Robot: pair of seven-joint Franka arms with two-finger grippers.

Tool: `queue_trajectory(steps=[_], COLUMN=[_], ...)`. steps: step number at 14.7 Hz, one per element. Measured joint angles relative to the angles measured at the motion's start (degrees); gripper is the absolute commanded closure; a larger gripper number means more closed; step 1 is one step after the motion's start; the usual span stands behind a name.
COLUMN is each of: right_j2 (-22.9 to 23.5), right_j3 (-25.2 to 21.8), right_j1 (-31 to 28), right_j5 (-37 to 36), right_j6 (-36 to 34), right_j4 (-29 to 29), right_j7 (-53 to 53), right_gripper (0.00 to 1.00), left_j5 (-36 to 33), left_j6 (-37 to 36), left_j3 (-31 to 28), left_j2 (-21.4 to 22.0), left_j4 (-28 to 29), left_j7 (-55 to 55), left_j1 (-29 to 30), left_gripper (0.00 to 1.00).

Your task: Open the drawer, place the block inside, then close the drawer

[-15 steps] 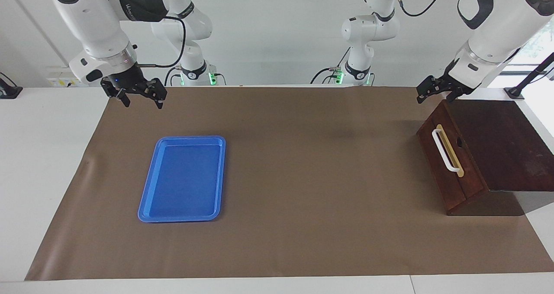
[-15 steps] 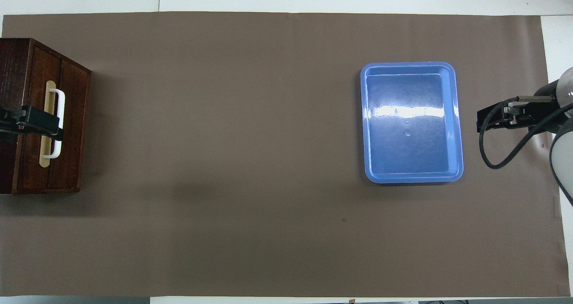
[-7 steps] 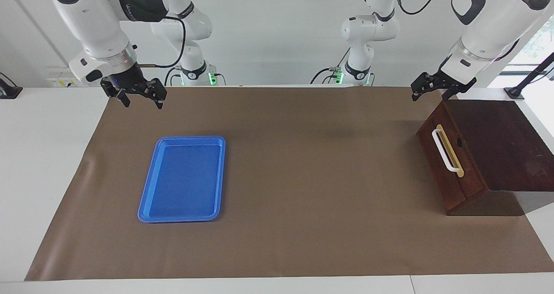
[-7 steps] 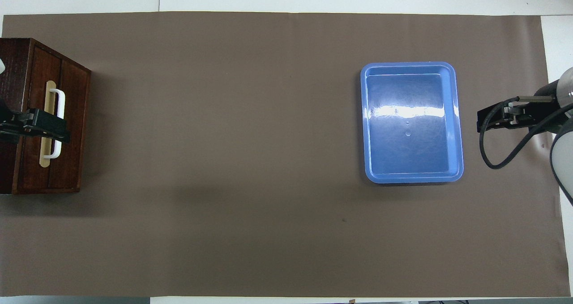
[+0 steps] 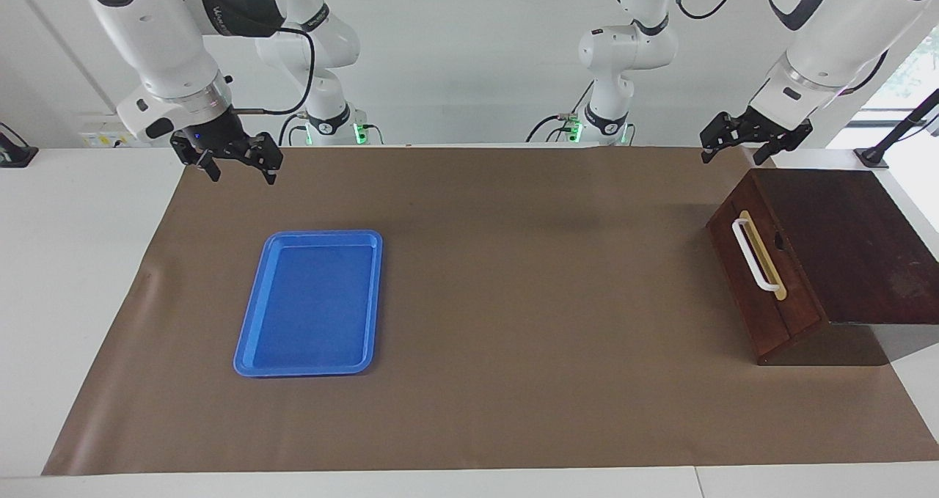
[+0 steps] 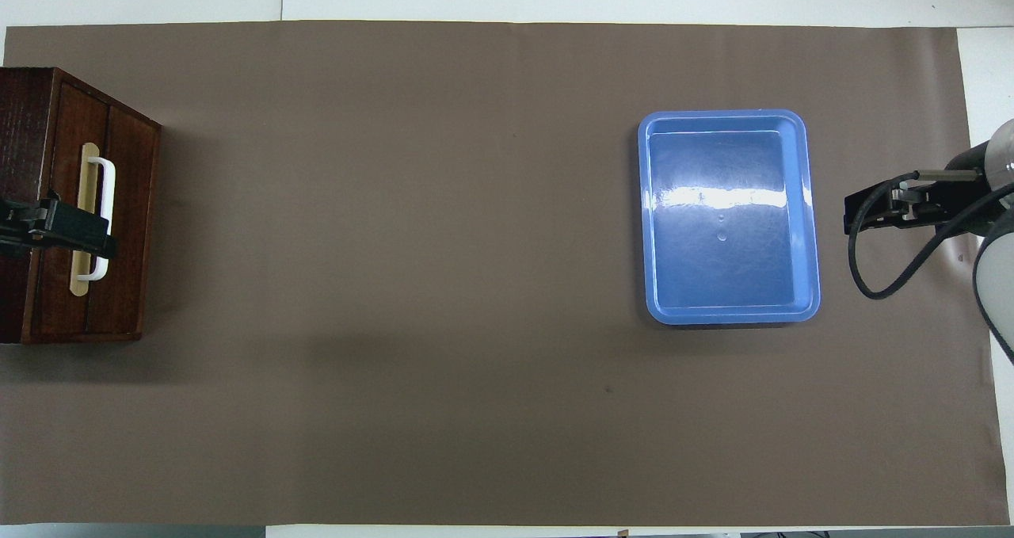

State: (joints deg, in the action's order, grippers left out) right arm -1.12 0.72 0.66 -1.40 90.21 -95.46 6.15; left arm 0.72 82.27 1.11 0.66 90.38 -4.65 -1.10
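The drawer (image 5: 763, 282) of the dark reddish-brown wooden box is shut, its white bar handle (image 5: 753, 257) facing the middle of the table. It also shows in the overhead view (image 6: 123, 221) at the left arm's end. The yellow block is not in view. My left gripper (image 5: 732, 158) is open and empty, up in the air over the box's corner nearest the robots; in the overhead view it (image 6: 79, 233) covers part of the handle. My right gripper (image 5: 242, 177) is open and empty, waiting over the mat at the right arm's end.
A flat blue tray (image 5: 308, 304) lies on the brown mat (image 5: 513, 300) toward the right arm's end, with nothing in it; it also shows in the overhead view (image 6: 729, 284). The box top (image 5: 851, 241) is flat and level behind the drawer front.
My left gripper has risen a little and drawn away from the box's corner. The right arm, the drawer and the tray have not moved.
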Motion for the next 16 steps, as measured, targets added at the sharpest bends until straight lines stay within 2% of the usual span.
queue_trajectory(steps=[7, 16], right_j2=[0.0, 0.0], right_j3=[0.0, -0.01], right_j1=[0.0, 0.0], right_j5=[0.0, 0.0], right_j6=[0.0, 0.01], right_j4=[0.0, 0.0], right_j7=[0.0, 0.0], right_gripper=[0.0, 0.0], left_j5=[-0.08, -0.09], left_j6=[1.09, 3.57], left_j3=[0.01, -0.19], left_j2=[0.0, -0.04], left_j4=[-0.71, 2.84], left_j7=[0.85, 0.89], left_j1=[-0.01, -0.01], left_gripper=[0.0, 0.0])
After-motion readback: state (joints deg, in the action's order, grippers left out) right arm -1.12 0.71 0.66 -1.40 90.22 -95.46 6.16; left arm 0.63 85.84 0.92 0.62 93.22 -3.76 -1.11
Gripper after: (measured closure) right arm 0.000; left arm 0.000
